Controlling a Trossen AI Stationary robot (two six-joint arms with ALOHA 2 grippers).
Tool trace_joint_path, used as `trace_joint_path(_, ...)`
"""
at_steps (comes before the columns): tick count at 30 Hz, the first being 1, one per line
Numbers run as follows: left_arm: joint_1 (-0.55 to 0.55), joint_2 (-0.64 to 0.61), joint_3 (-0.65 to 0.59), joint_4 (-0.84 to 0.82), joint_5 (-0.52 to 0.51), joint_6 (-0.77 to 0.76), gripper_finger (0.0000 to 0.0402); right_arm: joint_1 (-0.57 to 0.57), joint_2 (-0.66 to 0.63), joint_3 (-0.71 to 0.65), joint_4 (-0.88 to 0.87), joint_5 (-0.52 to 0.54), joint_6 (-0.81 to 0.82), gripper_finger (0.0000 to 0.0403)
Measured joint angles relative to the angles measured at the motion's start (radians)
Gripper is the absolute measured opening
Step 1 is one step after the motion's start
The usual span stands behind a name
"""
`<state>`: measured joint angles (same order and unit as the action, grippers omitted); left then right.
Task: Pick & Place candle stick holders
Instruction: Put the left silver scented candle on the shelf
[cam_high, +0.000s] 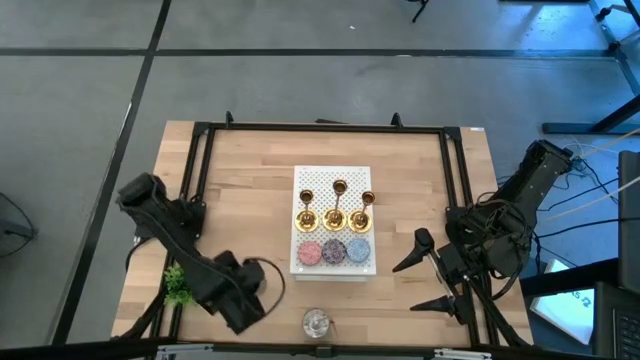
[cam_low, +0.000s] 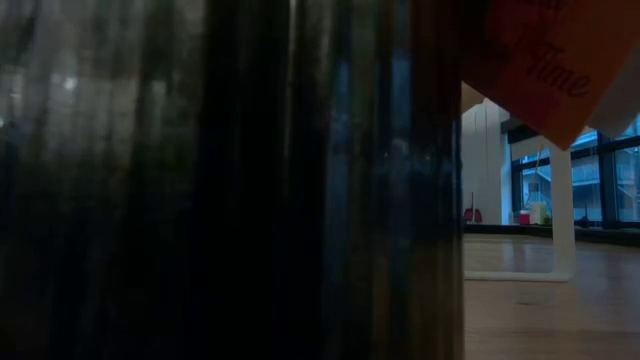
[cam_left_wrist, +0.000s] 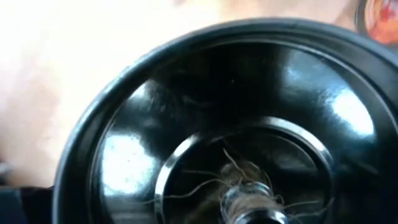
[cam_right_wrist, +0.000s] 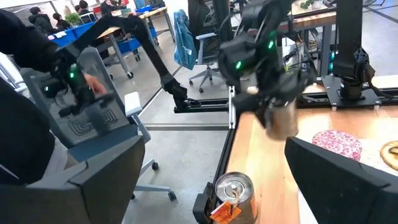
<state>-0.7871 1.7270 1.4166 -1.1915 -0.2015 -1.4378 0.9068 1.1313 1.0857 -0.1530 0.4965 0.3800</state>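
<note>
Three gold holders (cam_high: 337, 207) standing upright in a row on white pegboard (cam_high: 333, 182) at counter (cam_high: 250, 180) centre, untouched, awaiting pickup. Left claw (cam_high: 243, 305) hovering low near front edge, finger state indiscernible. Right claw (cam_high: 428, 277) resting spread, well apart, holding nothing.

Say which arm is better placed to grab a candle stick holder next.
Probably right. The right gripper hangs open beside the white board carrying the candle stick holders; the left gripper sits lower, toward the near table edge.
</note>
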Motion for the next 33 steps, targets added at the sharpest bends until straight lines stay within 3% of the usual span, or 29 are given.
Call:
trace_joint_path(7,0.106,-0.202,0.000,-0.099,-0.068,0.019,0.0338,0.000,0.000,0.000,-0.001,-0.002,-0.006,0.0390)
trace_joint_path(22,0.634,-0.397,-0.001,-0.229,-0.009,0.532,0.0336,0.000,0.000,0.000,0.001,-0.003,-0.006,0.0390)
trace_joint_path(26,0.790,-0.420,-0.001,-0.210,0.042,0.669,0.0334,0.000,0.000,0.000,0.000,-0.006,-0.005,0.0390)
trace_joint_path(33,0.987,-0.364,-0.001,-0.110,0.224,0.911,0.0333,0.000,0.000,0.000,0.000,-0.006,-0.005,0.0390)
